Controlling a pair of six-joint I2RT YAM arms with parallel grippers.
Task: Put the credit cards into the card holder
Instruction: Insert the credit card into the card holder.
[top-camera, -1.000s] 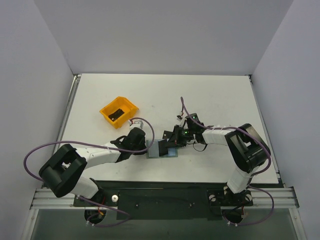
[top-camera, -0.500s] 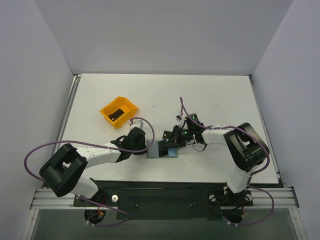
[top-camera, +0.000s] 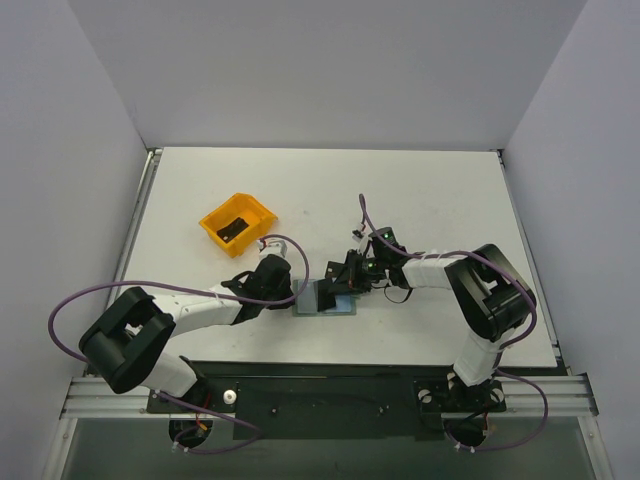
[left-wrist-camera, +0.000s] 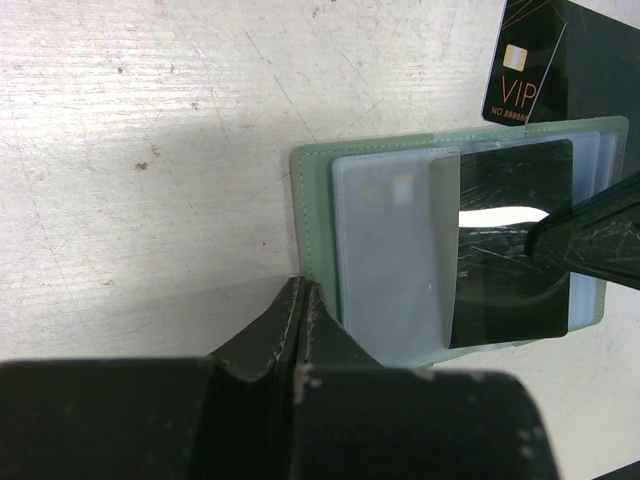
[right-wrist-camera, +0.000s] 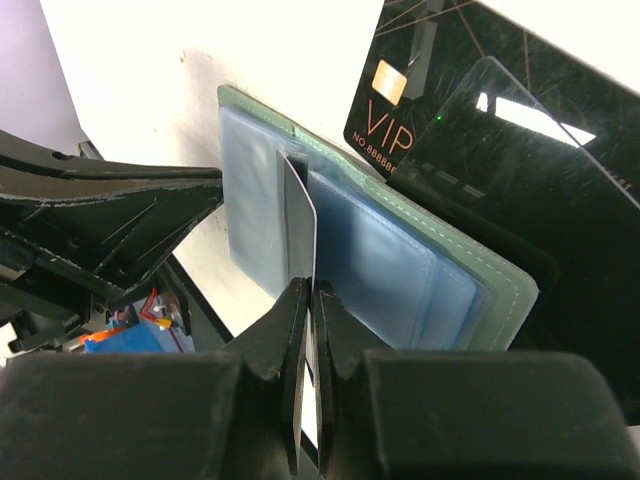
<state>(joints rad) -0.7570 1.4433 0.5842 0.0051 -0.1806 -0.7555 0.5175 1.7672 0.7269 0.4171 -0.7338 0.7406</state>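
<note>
Around: loose VIP card (left-wrist-camera: 525, 70) beside card holder (left-wrist-camera: 312, 190).
Left end effector (left-wrist-camera: 300, 290): clenched on holder's rim.
Right end effector (right-wrist-camera: 308, 300): gripping glossy black card (right-wrist-camera: 300, 220).

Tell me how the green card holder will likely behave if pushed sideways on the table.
It would probably slide easily: the card holder lies flat on the bare table, with the closed left hand at its edge. It is likely floppy, since its thin clear sleeves fan apart. It looks light, though much larger than the black card.
</note>
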